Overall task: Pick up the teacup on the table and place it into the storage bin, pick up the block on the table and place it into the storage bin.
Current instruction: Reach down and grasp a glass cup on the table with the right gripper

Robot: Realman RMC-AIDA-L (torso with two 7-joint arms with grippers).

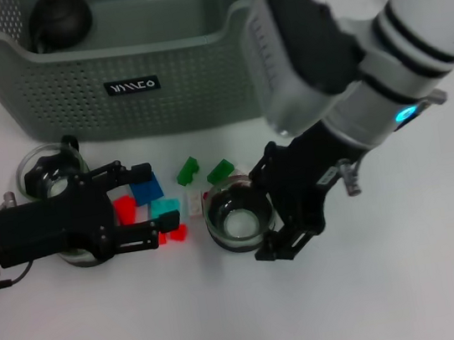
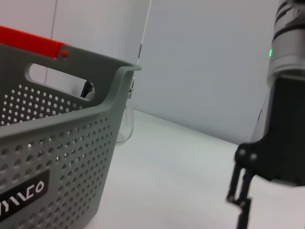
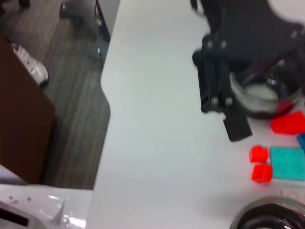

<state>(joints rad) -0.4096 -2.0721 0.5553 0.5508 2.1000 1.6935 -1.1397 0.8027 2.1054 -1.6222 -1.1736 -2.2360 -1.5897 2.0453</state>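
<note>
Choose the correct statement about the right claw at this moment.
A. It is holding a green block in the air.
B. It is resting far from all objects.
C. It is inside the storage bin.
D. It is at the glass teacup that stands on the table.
D: in the head view the right claw sits against the teacup, which stands on the table in front of the storage bin.

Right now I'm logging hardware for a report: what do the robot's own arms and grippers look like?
Both grippers are black, with angular linked fingers: left gripper, right gripper. The left wrist is silver with a thin cable; the right arm is white with black bands, a dark cover and a blue light.
</note>
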